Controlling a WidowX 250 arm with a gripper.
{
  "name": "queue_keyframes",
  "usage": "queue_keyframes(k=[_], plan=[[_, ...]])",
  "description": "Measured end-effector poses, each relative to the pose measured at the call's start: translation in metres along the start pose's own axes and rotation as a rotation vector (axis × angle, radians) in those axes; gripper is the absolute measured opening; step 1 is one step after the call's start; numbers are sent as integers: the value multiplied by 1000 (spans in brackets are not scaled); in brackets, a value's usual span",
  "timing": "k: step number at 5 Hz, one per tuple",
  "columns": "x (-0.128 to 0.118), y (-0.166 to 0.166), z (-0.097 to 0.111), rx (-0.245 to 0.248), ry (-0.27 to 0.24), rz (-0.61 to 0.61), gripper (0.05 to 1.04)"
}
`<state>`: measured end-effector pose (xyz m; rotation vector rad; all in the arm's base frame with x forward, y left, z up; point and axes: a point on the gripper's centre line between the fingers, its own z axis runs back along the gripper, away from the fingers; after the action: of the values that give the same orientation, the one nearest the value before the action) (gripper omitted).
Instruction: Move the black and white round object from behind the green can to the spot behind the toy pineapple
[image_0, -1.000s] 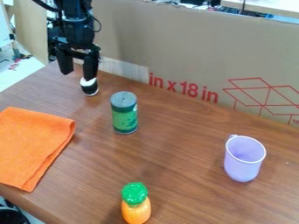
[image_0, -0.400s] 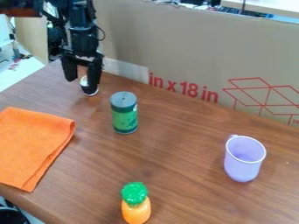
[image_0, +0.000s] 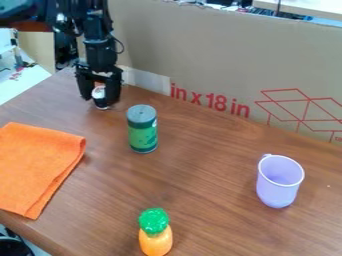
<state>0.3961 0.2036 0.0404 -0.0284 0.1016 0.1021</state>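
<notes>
At the far left of the counter (image_0: 200, 175), a small black-and-white container (image_0: 99, 94) stands upright between the parted fingers of the gripper (image_0: 99, 101). The green can (image_0: 143, 135) stands close in front, to the image right; the orange cloth (image_0: 39, 167), toy pineapple (image_0: 155, 242) and lilac cup (image_0: 277, 187) lie farther out. Cardboard (image_0: 200, 55) walls the rear edge; counter surface spans from can to cup.

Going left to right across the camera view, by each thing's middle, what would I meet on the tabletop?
Orange cloth → small white-and-dark container → green can with a grey top → toy pineapple → light purple cup
</notes>
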Motion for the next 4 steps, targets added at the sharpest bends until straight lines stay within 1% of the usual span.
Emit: queue_keyframes(k=[1, 2, 3, 4], plan=[[0, 5, -1, -18, -18, 17, 706], [-8, 9, 6, -27, -51, 55, 598], [-22, 5, 59, -6, -140, 82, 596], [-52, -4, 99, 11, -142, 125, 595]])
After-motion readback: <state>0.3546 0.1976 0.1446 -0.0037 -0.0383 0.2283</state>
